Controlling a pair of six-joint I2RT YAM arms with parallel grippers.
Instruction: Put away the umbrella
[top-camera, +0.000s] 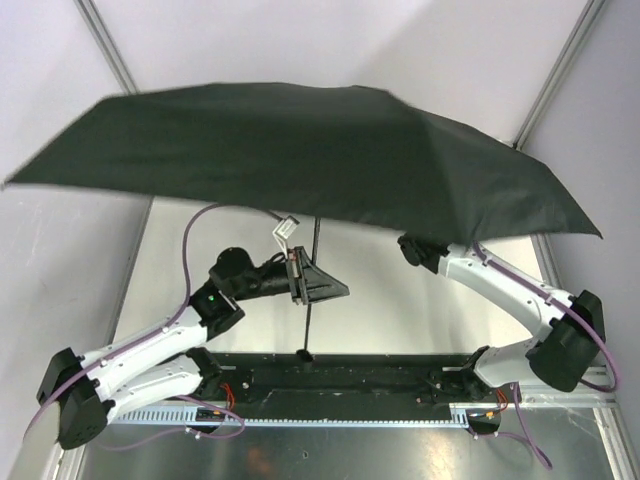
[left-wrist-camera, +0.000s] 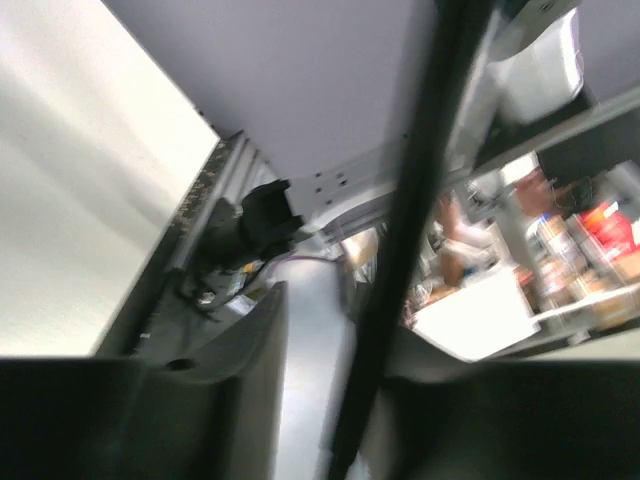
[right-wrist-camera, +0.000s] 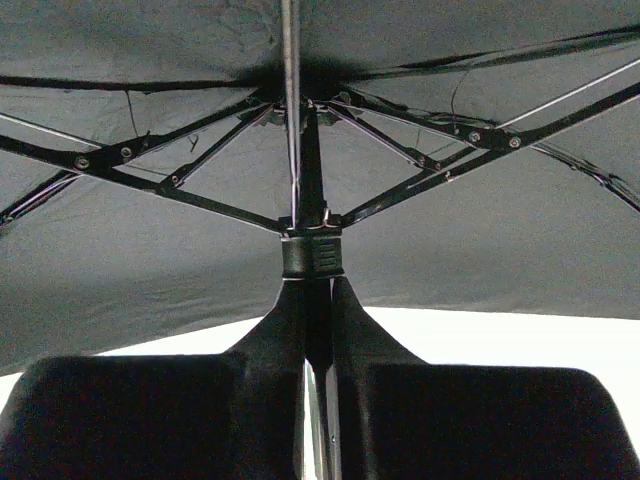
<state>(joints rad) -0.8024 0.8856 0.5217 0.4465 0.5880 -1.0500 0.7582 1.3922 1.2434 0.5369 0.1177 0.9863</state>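
The black umbrella (top-camera: 300, 160) is open, and its canopy spans the upper half of the top view. Its thin shaft (top-camera: 315, 240) runs down to the small handle (top-camera: 305, 354) near the arm bases. My left gripper (top-camera: 318, 282) is open around the lower shaft. In the blurred left wrist view the shaft (left-wrist-camera: 400, 250) lies close to the right finger, with a wide gap to the left finger (left-wrist-camera: 250, 380). My right gripper (right-wrist-camera: 318, 285) is shut on the shaft just below the runner (right-wrist-camera: 312, 255). In the top view its fingers are hidden under the canopy.
The ribs (right-wrist-camera: 180, 175) spread out under the canopy above the right gripper. A black rail (top-camera: 340, 375) runs between the arm bases at the near table edge. Grey frame posts (top-camera: 110, 45) rise behind. The white table (top-camera: 400, 310) lies below the umbrella.
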